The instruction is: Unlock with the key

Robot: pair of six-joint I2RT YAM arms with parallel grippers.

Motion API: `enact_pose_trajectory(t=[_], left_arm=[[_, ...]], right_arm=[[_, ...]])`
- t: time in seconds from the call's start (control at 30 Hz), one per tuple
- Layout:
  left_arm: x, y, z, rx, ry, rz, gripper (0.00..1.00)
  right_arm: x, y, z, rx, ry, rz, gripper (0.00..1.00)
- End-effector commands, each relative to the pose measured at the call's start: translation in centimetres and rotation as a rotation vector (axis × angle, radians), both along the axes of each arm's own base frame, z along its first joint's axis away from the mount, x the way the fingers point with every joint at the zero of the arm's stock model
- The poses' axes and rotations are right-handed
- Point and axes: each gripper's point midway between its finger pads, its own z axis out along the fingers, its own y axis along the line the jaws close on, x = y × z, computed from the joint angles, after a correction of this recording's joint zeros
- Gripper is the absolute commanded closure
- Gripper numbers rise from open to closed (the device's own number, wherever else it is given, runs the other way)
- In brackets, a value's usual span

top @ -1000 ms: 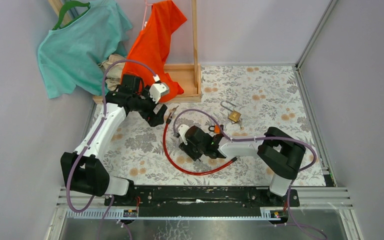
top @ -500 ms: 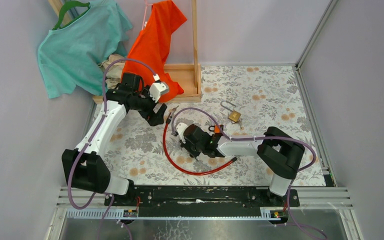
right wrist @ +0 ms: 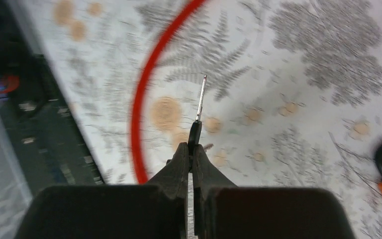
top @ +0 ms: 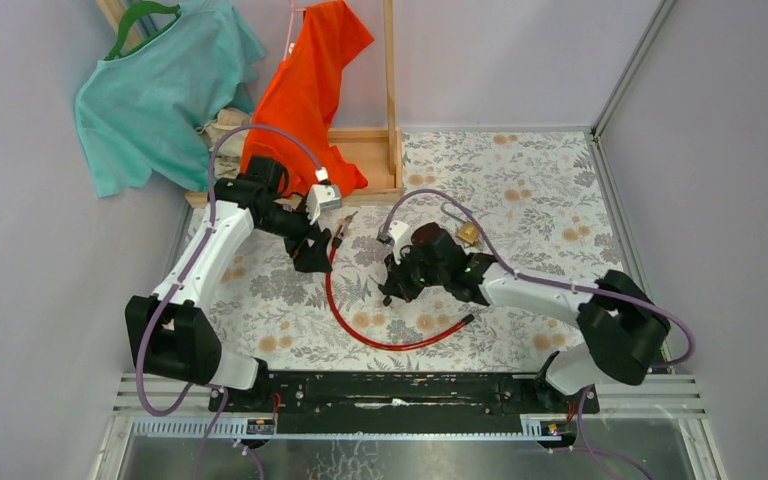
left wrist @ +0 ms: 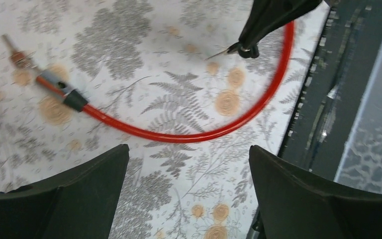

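Right fingers [right wrist: 179, 167] are pinched together on the key [right wrist: 200, 97], its blade sticking out above the middle of the tabletop [right wrist: 303, 59], over the red cable [right wrist: 144, 99] loop. The right arm stretches low from the near right corner. The padlock [top: 469, 233] lies just beyond, toward the far edge. Left fingers [left wrist: 79, 194] are spread wide, empty, hovering over the cable.

A lab robot cell: plain grey walls [top: 740, 200], aluminium rails [top: 632, 65], floral tablecloth [top: 550, 170]
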Motion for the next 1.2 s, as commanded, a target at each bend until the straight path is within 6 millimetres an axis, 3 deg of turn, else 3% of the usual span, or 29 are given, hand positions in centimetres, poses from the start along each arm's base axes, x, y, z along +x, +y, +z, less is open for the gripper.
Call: enact_pose_trajectory(t=[0.0,0.17,0.4,0.77,1.07,1.17], left_arm=[[-4.4,-1.3,2.0,-0.13,0.028,-0.195,0.05],[-6.7,-1.8,3.0,-0.193,0.071,-0.275,0.1],[-9.6,-4.0,4.3,-0.219,0.037,-0.389,0.15],[-13.4,-6.5,6.5,-0.27,0.052,-0.507,0.17],[-13.8,-7.8,6.9,-0.282,0.046,-0.506,0.25],[-13.2,-8.2,6.5,-0.261,0.045,-0.465,0.34]], right_arm=[[-4.2,2.4,7.6,0.256,0.08,0.223,1.0],[-8.2,1.9,12.7,0.366,0.139,0.399,1.0],[-11.1,1.4,16.5,0.394,0.222,0.574,1.0],[-11.6,1.2,17.8,0.384,0.233,0.622,1.0],[-10.5,1.7,18.2,0.376,0.191,0.587,1.0],[-10.1,1.9,18.2,0.369,0.175,0.566,1.0]])
